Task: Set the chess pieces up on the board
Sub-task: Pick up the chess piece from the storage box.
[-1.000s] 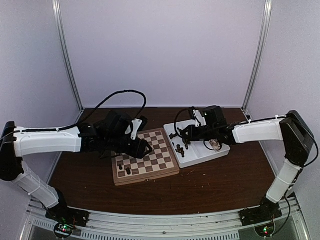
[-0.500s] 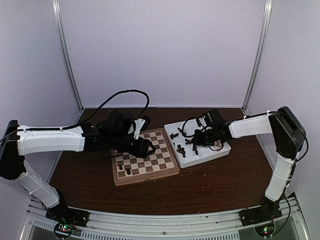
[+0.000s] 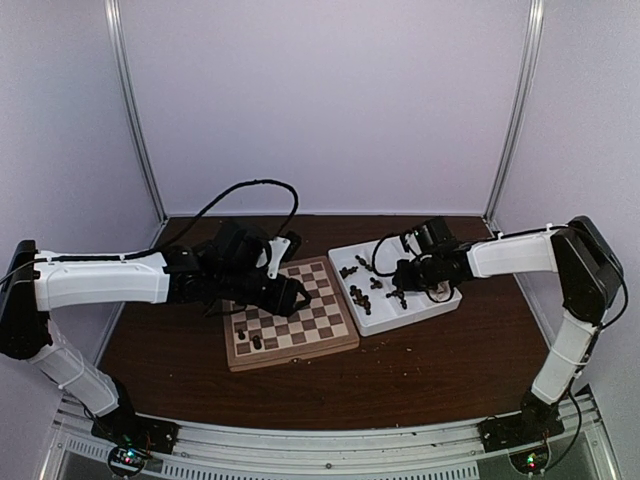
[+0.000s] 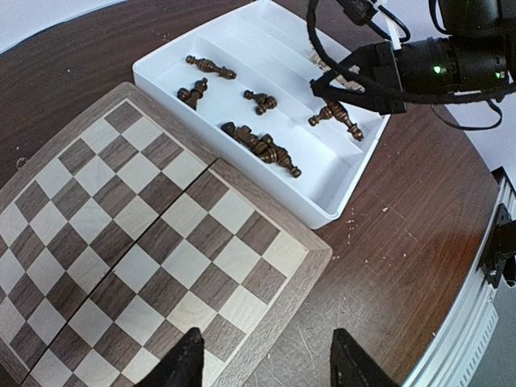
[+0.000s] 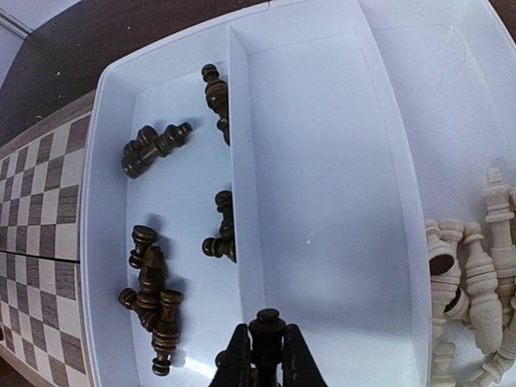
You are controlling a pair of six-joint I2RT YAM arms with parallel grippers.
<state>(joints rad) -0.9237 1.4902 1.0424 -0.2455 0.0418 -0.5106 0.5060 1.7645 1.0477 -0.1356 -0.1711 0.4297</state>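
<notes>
The board [image 3: 300, 351] lies at centre left, with two dark chess pieces [image 3: 257, 342] standing near its front left corner. Several more dark chess pieces [image 5: 153, 300] lie loose in the left compartment of the white tray [image 5: 314, 161]. My right gripper [image 5: 266, 343] is shut on one dark piece [image 5: 267, 324] and holds it over the tray's divider; it also shows in the top view [image 3: 400, 281]. My left gripper [image 4: 266, 364] is open and empty above the board.
Pale cream pieces [image 5: 476, 274] are heaped in the tray's right compartment. The tray [image 3: 412, 312] sits right beside the board's right edge. Crumbs dot the dark brown table [image 4: 403, 242]. The table's metal rail [image 4: 484, 314] is close by.
My right gripper has moved to the right over the tray, away from the board. The left arm shifted only slightly and stays open over the board.
</notes>
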